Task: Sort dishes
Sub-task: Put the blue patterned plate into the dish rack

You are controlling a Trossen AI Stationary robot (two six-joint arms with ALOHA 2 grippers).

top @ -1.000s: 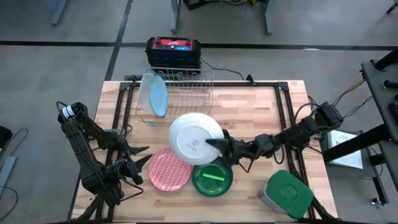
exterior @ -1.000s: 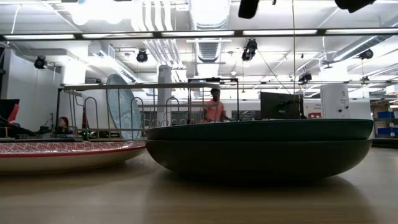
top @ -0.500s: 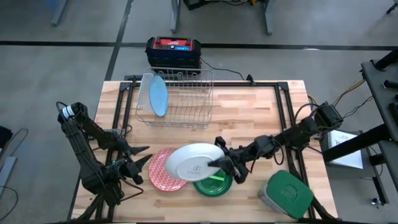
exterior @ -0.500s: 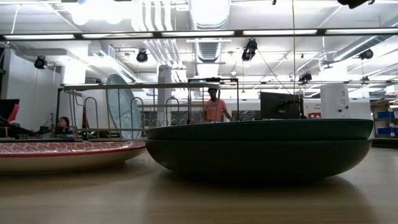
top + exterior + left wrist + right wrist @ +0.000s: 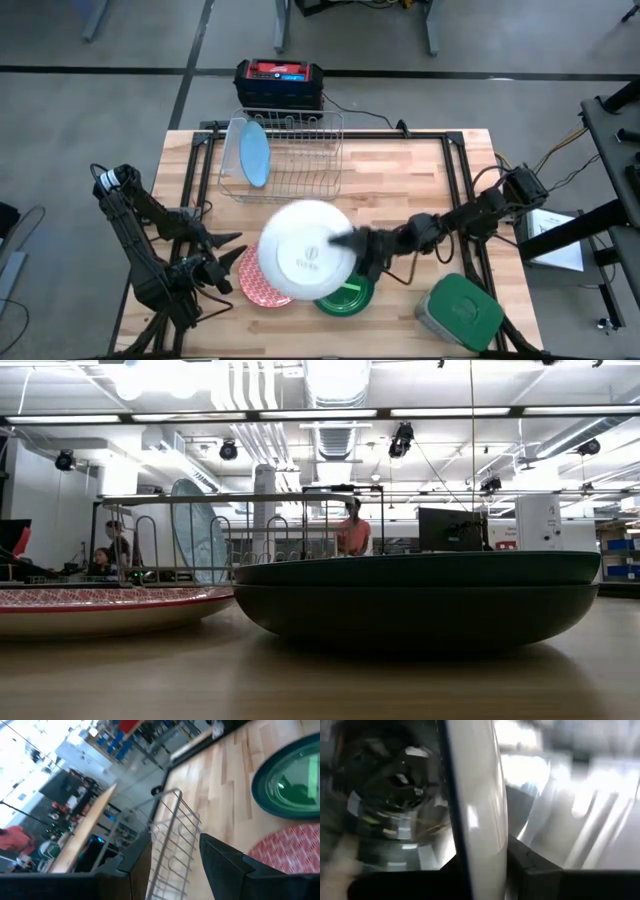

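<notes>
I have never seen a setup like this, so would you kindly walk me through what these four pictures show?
It is a robot with two dark arms at a wooden table, sorting dishes. One picture looks straight down from overhead, one sits at tabletop level, and two come from cameras on the arms' wrists.

The right claw is shut on the rim of a white plate, carrying it in the air above a red patterned plate and a dark green bowl that rest on the table. The left claw waits open by the table's left edge, holding nothing.

A wire rack at the back holds a light blue plate on edge. A grey container with a green lid sits at the front right.
</notes>
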